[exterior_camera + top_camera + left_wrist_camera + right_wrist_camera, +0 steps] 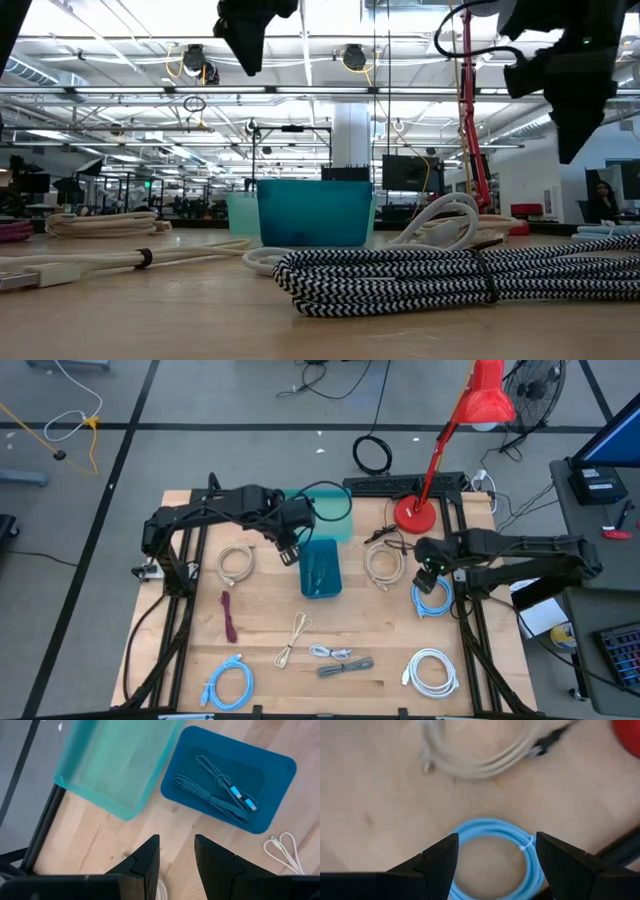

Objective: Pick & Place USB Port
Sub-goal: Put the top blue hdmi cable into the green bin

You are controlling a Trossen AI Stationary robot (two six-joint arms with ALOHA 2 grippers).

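High view — two bins (321,570), nine cables (431,670).

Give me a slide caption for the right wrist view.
Open right gripper hovers over a coiled light blue cable on the wooden table.

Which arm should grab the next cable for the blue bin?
Right, probably. The right gripper hangs open directly above the light blue coiled cable. The left gripper is empty beside the blue bin, over bare wood.

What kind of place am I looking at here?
Probably a robotics lab in an open industrial hall: a wooden table strewn with coiled cables, a red desk lamp, and rows of workstations under exposed ceiling pipes.
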